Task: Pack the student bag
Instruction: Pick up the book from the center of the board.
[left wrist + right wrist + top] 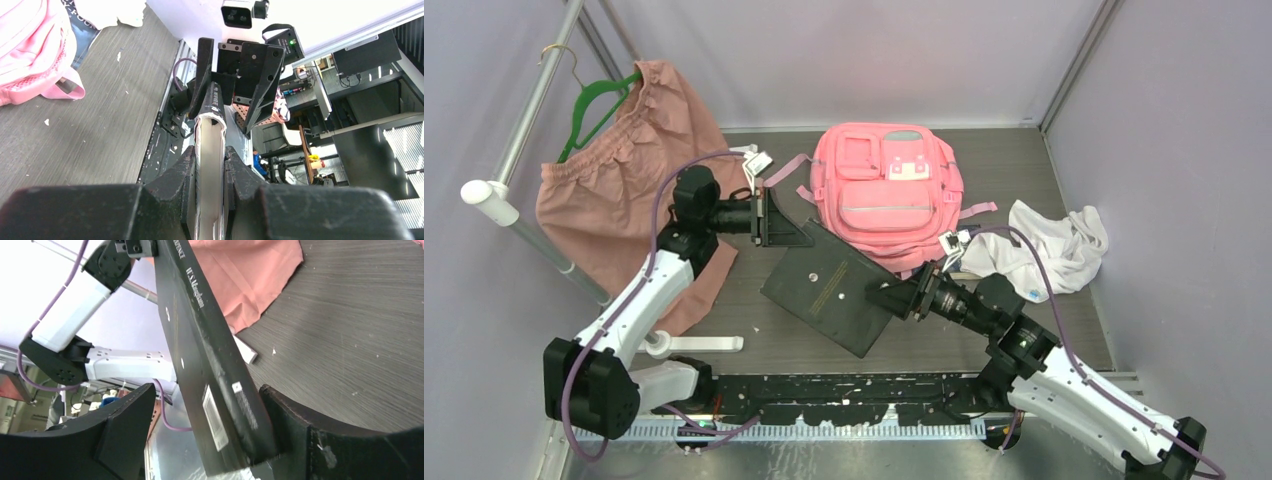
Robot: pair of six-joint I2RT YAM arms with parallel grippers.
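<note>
Top external view: one student bag (pixel 886 190) lies flat, front up, at the far middle of the table. Right in front of it is one dark book (pixel 829 290). The left gripper (pixel 771 218) is clamped on its edge, and the right gripper (pixel 886 297) has its jaws gaping wide around a corner. There's one pink garment (pixel 624 200) on the left and one white cloth (pixel 1049 250) on the right.

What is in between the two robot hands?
A dark book spans the gap between the left hand and the right hand; the top view shows it best.
</note>
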